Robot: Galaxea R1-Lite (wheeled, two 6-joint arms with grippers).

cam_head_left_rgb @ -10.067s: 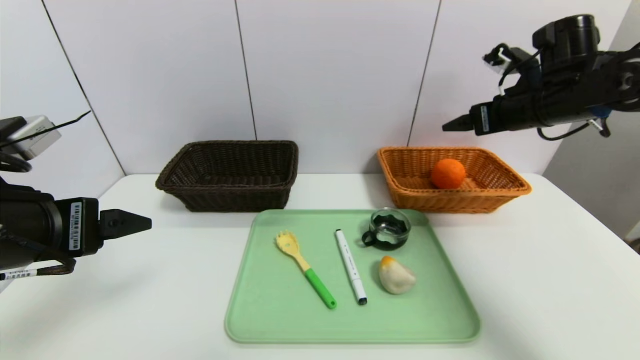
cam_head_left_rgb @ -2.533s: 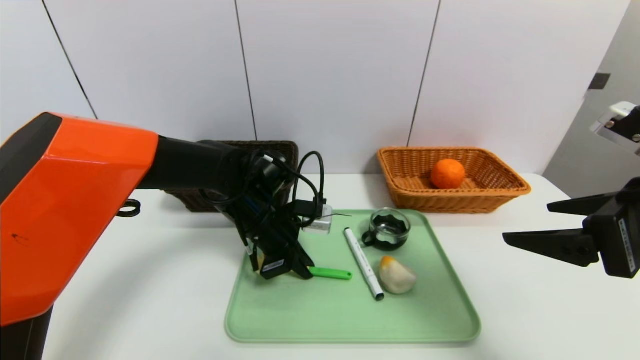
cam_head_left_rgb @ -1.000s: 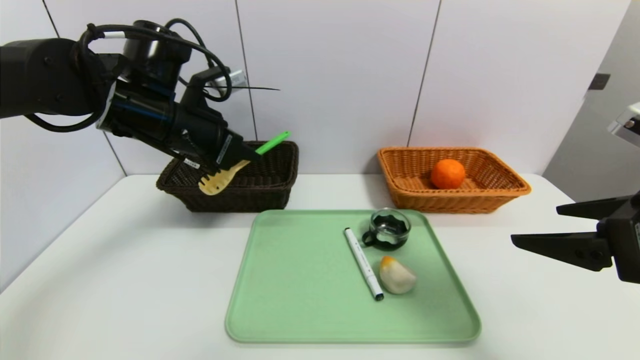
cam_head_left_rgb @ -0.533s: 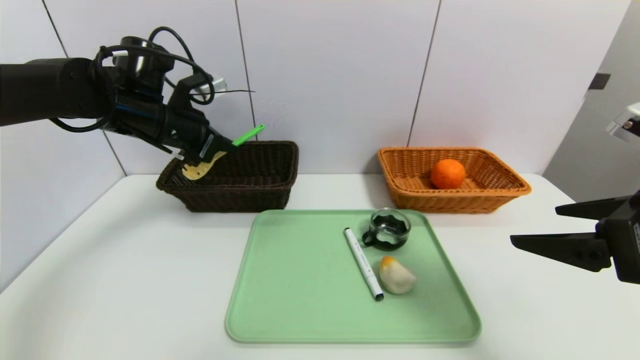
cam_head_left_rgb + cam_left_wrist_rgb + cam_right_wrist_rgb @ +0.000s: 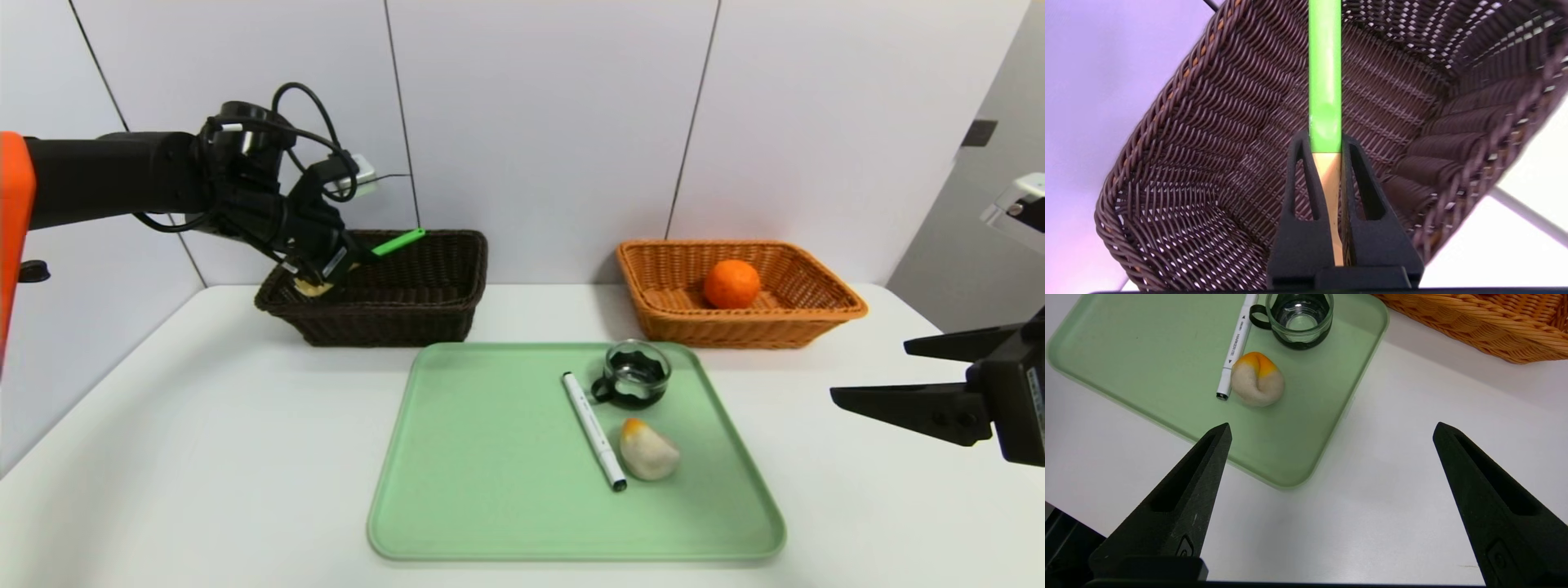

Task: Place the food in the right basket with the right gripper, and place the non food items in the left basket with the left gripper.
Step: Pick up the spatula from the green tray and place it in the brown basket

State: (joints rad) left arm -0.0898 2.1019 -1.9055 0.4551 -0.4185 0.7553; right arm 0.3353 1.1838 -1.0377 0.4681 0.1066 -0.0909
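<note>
The spork [image 5: 384, 245] is held tightly by the left claw [image 5: 347, 257] over the dark basket [image 5: 408, 314]; release is judged next. The right claw [image 5: 878, 371] is parked wide open, empty.

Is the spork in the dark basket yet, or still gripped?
Still gripped: the left gripper is shut on the spork, over the dark basket.

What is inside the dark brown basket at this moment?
In the dark basket the left gripper, shut, holds the spork, yellow head low inside, green handle above the rim. The near wall hides the floor in the head view; the left wrist view shows bare weave behind the held spork.
</note>
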